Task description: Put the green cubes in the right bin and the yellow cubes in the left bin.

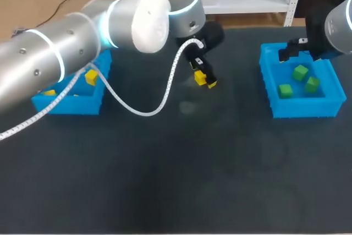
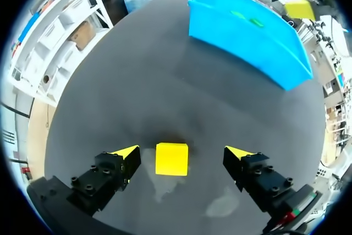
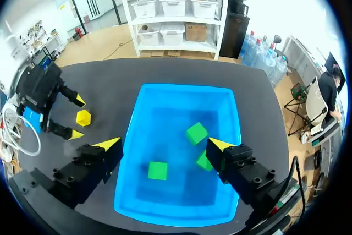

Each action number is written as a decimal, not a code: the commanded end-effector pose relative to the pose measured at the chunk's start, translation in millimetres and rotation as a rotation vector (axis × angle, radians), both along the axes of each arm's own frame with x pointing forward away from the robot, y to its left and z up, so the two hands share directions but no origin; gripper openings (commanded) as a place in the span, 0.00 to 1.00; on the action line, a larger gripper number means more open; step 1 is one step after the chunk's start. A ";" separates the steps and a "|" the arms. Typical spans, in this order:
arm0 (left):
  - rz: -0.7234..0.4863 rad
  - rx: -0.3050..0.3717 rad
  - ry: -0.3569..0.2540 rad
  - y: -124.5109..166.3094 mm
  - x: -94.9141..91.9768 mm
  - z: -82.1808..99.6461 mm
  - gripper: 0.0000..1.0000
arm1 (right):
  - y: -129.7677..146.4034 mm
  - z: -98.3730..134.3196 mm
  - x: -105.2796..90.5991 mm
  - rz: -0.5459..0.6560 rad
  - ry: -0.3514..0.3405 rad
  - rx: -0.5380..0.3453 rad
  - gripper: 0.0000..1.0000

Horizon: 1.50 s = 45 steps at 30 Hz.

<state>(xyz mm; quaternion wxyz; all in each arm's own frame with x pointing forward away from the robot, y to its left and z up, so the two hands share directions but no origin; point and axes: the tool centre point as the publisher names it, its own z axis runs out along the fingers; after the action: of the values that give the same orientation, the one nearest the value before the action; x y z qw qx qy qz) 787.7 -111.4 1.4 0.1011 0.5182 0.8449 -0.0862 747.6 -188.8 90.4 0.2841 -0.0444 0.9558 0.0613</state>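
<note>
Yellow cubes (image 1: 91, 76), head view: four are showing, three sitting in the blue left bin (image 1: 66, 105) and one lying mid-table between the left gripper (image 1: 204, 80) fingers.
Green cubes (image 1: 300, 72), head view: three are lying in the blue right bin (image 1: 301, 111), with the right gripper (image 1: 290, 53) hanging over its far rim.
Left wrist view: the left gripper is standing spread apart, with one yellow cube resting on the dark table (image 2: 137, 81) between its fingers and touching neither.
Right wrist view: the right gripper is gaping wide above the blue right bin, with three green cubes lying inside.

Surface (image 1: 181, 180): dark, matt, cloth-like. 2 bins, left bin (image 1: 69, 104) and right bin (image 1: 301, 108): smooth blue plastic, slight sheen. Yellow cubes (image 2: 171, 159) and green cubes (image 1: 300, 72): smooth, matt. Left arm (image 1: 49, 59): satin silver metal, with a glossy white joint cap (image 1: 151, 17). Left hand (image 2: 183, 152): matt black fingers, yellow tips. Cable (image 1: 137, 111): white ribbed wrap.
</note>
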 end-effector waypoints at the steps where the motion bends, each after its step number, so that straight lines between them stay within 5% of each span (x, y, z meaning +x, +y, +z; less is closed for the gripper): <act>1: 0.001 0.053 0.013 -8.6 7.3 -4.4 1.00 | 0.1 -0.5 -1.1 -0.002 -0.005 -0.001 1.00; 4: 0.002 0.076 0.009 -10.8 9.7 -7.6 1.00 | 0.1 -0.5 -1.1 -0.002 -0.005 -0.001 1.00; 5: -0.003 0.089 0.006 -11.3 10.3 -8.4 0.79 | 0.1 -0.5 -1.1 -0.002 -0.005 -0.001 1.00; 7: -0.014 0.127 0.000 -11.6 10.4 -10.1 0.19 | 0.1 -0.5 -1.1 -0.002 -0.005 -0.001 1.00; 8: -0.024 0.152 0.003 -11.1 9.7 -11.2 0.00 | 0.1 -0.5 -1.1 -0.002 -0.005 -0.001 1.00; 13: -0.032 0.265 0.015 -1.2 5.1 -13.0 0.00 | 0.1 -0.5 -1.1 -0.002 -0.005 -0.001 1.00; 19: -0.006 0.308 -0.081 19.1 5.2 13.3 0.00 | 0.1 -0.5 -1.1 -0.002 -0.005 -0.001 1.00; 28: 0.267 0.150 -0.332 87.8 13.4 89.4 0.00 | 0.1 -0.5 -1.1 -0.002 -0.005 -0.001 1.00; 32: 0.470 0.095 -0.432 141.2 11.9 120.4 0.00 | 0.1 -0.5 -1.1 -0.002 -0.005 -0.001 1.00; 41: 0.891 0.024 -0.555 254.5 -15.8 141.5 0.00 | 0.1 -0.5 -1.1 -0.002 -0.005 -0.001 1.00; 45: 1.014 -0.005 -0.535 291.6 -34.6 131.8 0.00 | 0.1 -0.5 -1.1 -0.002 -0.005 -0.001 1.00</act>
<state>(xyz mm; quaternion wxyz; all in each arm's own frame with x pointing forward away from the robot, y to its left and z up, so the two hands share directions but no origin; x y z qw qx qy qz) 830.4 125.8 147.9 0.0949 0.1999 0.9619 0.1606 747.6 -188.9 90.4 0.2841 -0.0444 0.9558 0.0613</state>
